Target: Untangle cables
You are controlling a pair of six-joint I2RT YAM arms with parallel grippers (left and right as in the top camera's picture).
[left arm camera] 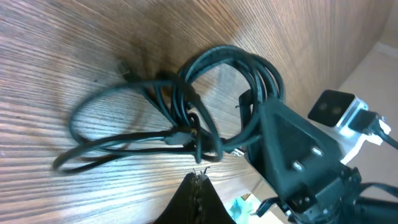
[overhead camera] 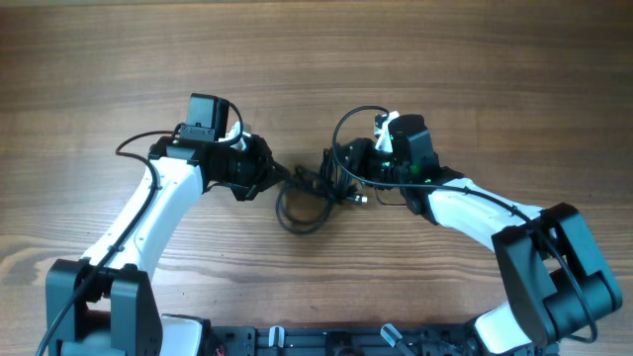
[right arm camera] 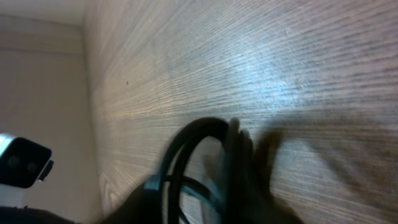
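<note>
The cables [overhead camera: 305,198] are thin black cords bunched in tangled loops on the wood table between my two arms. In the left wrist view the cables [left arm camera: 186,118] spread in loops with a small knot just ahead of my fingertips. My left gripper [left arm camera: 200,177] is shut, its tips at the near edge of the bunch, with nothing visibly between them. It comes at the bunch from the left [overhead camera: 285,179]. My right gripper [overhead camera: 338,181] sits on the bunch's right side. Its view is blurred. Cable loops [right arm camera: 198,155] run between its dark fingers, which look closed on them.
The right arm's dark wrist housing [left arm camera: 292,155] fills the lower right of the left wrist view, close behind the bunch. Thicker black arm wires [overhead camera: 351,124] arch over the right wrist. The table edge and the arm bases [overhead camera: 297,341] lie at the front.
</note>
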